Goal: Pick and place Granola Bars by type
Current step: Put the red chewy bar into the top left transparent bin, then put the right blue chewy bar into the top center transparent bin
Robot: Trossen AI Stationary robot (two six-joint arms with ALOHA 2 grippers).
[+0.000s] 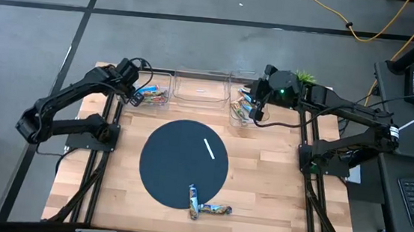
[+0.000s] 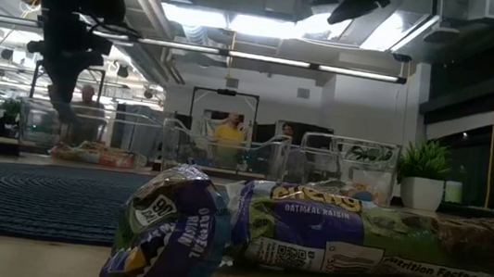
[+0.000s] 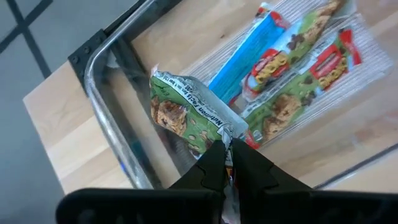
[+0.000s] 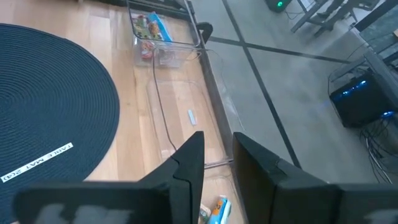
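Observation:
My left gripper (image 3: 228,155) is shut on a green-and-white granola bar (image 3: 186,112) above the left clear bin (image 1: 151,94). That bin holds a blue bar (image 3: 249,46) and red-and-green bars (image 3: 298,74). My right gripper (image 4: 217,152) hovers open over the right clear bin (image 1: 241,108), where a few bars (image 4: 216,210) lie. Two more bars lie flat at the near edge of the dark round mat (image 1: 184,159). One is purple-blue (image 1: 193,200) (image 2: 171,232). The other is green (image 1: 218,208) (image 2: 376,237). My left gripper pinches the green-and-white bar by the crimped end of its wrapper (image 3: 229,132) between its two fingers, coming from above. The bar hangs below the fingers over the bin's rounded corner (image 3: 102,59). I cannot tell whether its far end touches the bin.
A middle clear bin (image 1: 202,89) stands between the other two and holds only a small white strip (image 4: 191,116). A thin white strip (image 1: 209,148) lies on the mat. A potted plant (image 2: 424,177) stands at the far right corner. People show in the room behind.

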